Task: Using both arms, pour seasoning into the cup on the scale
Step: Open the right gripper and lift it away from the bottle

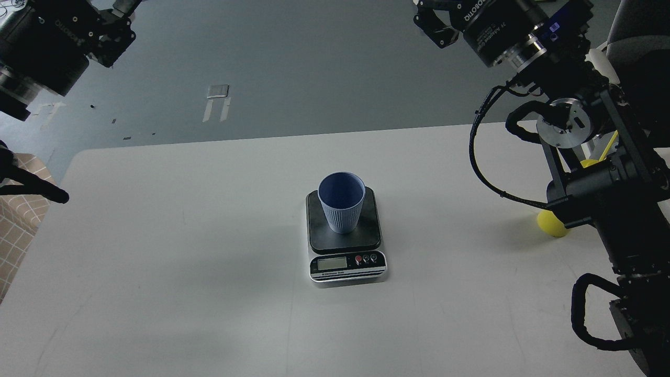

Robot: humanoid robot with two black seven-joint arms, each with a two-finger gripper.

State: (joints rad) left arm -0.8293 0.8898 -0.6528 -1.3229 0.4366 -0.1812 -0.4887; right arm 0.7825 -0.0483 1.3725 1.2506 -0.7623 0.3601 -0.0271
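Note:
The light-blue ribbed cup (341,202) stands upright on the dark platform of the scale (347,262) at the middle of the white table (183,262). The yellow seasoning bottle (551,223) stands near the table's right edge, mostly hidden behind my right arm; only its base and a bit of its top and nozzle (609,145) show. My left gripper (118,15) is raised at the top left, far from the cup, its fingers cut off by the view's edge. My right gripper (432,18) is raised at the top right, its fingers also cut off.
My right arm (602,183) and its cables cross over the table's right edge. A checked cloth (21,225) lies off the table's left edge, with a dark pointed part (36,191) above it. A chair (641,31) stands at the far right.

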